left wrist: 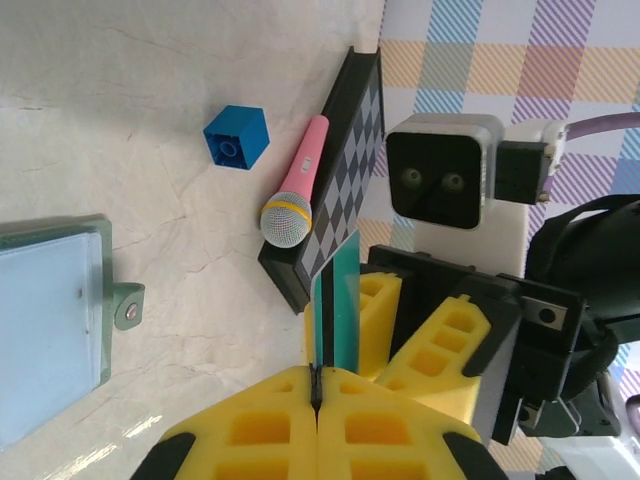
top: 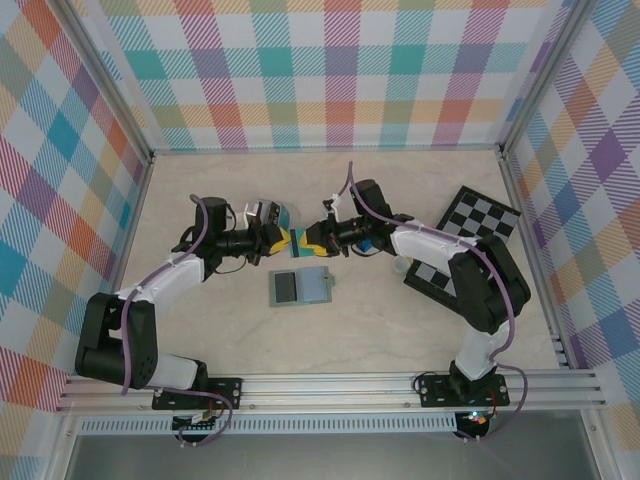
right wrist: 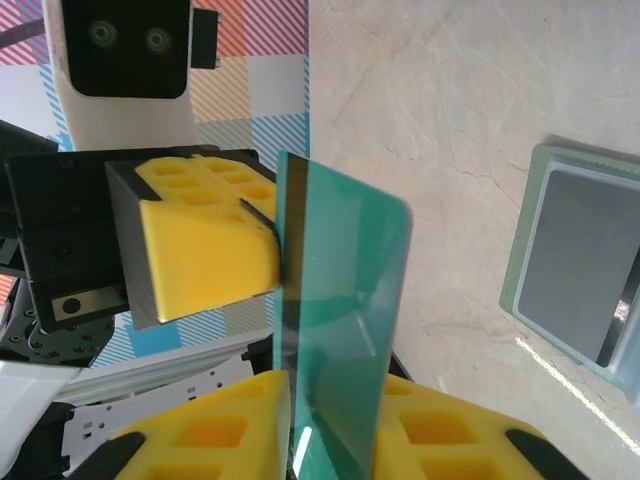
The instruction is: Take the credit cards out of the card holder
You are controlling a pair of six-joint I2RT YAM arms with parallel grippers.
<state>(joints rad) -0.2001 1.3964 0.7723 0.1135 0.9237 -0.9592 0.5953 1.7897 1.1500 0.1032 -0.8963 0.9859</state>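
Observation:
The card holder (top: 300, 287) lies open and flat on the table, grey-green rim up, with one dark and one pale blue inner panel; it also shows in the left wrist view (left wrist: 50, 320) and the right wrist view (right wrist: 580, 280). Above and behind it my two grippers meet tip to tip. My left gripper (top: 283, 238) (left wrist: 318, 372) is shut on the edge of a teal credit card (left wrist: 340, 300) (right wrist: 345, 290). The card's other end stands between the fingers of my right gripper (top: 322, 240) (right wrist: 335, 378). Those jaws are close around it, but whether they press it is hidden by the card.
A checkerboard (top: 478, 215) lies at the right, partly covered by my right arm. A pink microphone (left wrist: 297, 190) rests against a board edge, with a blue block (left wrist: 237, 137) beside it. Plaid walls enclose the table; a metal rail (top: 330, 385) runs along the front.

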